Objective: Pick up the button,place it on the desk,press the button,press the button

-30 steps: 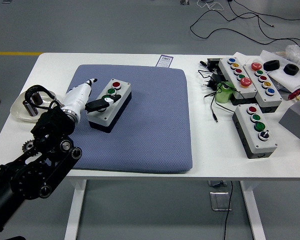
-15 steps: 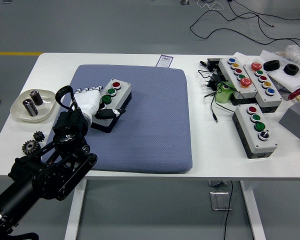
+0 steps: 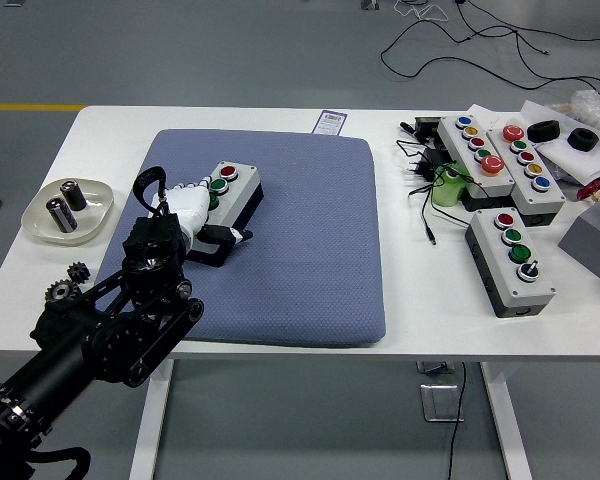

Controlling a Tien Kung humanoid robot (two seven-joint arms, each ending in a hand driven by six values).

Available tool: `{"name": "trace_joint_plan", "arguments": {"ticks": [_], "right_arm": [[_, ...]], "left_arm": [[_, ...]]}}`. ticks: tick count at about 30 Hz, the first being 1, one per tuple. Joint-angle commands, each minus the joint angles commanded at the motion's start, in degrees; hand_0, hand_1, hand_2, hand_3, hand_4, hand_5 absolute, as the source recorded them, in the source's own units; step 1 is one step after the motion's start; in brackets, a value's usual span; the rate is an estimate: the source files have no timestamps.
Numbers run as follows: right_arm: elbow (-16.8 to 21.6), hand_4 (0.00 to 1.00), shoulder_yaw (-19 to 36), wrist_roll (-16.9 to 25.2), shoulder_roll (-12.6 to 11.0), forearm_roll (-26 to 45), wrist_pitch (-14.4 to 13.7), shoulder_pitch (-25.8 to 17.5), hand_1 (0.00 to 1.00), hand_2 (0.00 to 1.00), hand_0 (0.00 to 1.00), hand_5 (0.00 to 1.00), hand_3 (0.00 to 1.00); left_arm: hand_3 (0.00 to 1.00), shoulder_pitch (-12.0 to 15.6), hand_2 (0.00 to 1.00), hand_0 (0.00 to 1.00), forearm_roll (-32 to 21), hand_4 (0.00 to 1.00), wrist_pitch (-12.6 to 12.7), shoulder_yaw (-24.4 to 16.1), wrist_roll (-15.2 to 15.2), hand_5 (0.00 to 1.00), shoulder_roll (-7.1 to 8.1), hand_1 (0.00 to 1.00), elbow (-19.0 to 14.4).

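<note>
A grey button box [image 3: 237, 196] lies on the blue mat [image 3: 310, 240], with a red button [image 3: 228, 172] at its far end and a green button [image 3: 218, 185] just nearer. My left hand [image 3: 192, 212], white with a black arm, lies over the near half of the box. Its fingers [image 3: 177, 187] lie over the box's left half and the thumb [image 3: 227, 237] lies across the near end, so the hand rests open over the box. The box rests flat on the mat. Its near buttons are hidden under the palm. My right arm does not show.
A white dish [image 3: 35, 222] holding two metal cylinders sits at the left, with small gears [image 3: 65, 285] near the front edge. At the right stand three more button boxes [image 3: 510, 260], a green object [image 3: 445, 186], cables and black rings [image 3: 543, 130].
My left hand turned and came down over the box's near half, covering the lower buttons. Its thumb still points to the right. The box stays in place.
</note>
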Motion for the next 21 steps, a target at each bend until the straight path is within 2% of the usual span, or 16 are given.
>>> {"name": "trace_joint_plan", "arguments": {"ticks": [3,4,9,10,15,16,21], "right_arm": [[0.0,0.31,-0.3,0.0,0.0,0.0,0.0,0.1,0.658,0.674,0.673,0.173,0.624],[0.0,0.31,-0.4,0.0,-0.1,0.0,0.0,0.1,0.658,0.674,0.673,0.173,0.624],[0.0,0.31,-0.1,-0.1,-0.2,0.0,0.0,0.0,0.658,0.674,0.673,0.173,0.624],[0.0,0.31,0.0,-0.1,-0.2,0.0,0.0,0.0,0.658,0.674,0.673,0.173,0.624],[0.0,0.31,0.3,-0.1,-0.2,0.0,0.1,0.0,0.658,0.674,0.673,0.173,0.624],[0.0,0.31,0.3,-0.1,-0.2,0.0,0.1,0.0,0.658,0.674,0.673,0.173,0.624],[0.0,0.31,0.5,-0.1,-0.2,0.0,0.0,0.1,0.658,0.674,0.673,0.173,0.624]], "left_arm": [[0.998,-0.2,0.998,0.784,0.0,0.998,0.3,0.4,0.0,0.399,0.0,0.969,0.8],[0.998,-0.2,0.981,0.574,0.0,0.911,0.6,0.6,0.0,0.091,0.0,0.786,0.9],[0.998,-0.4,0.981,0.574,0.0,0.911,4.1,1.5,0.0,0.091,0.0,0.786,1.7],[0.949,-0.5,0.737,0.597,0.0,0.807,4.4,1.5,0.0,0.002,0.0,0.585,2.0],[0.949,-0.5,0.737,0.597,0.0,0.807,5.3,1.5,0.0,0.002,0.0,0.585,2.6],[0.842,-0.5,0.68,0.592,0.0,0.708,5.5,1.5,0.0,0.002,0.0,0.518,2.7],[0.842,-0.6,0.68,0.592,0.0,0.708,7.3,1.4,0.0,0.002,0.0,0.518,3.1]]}}
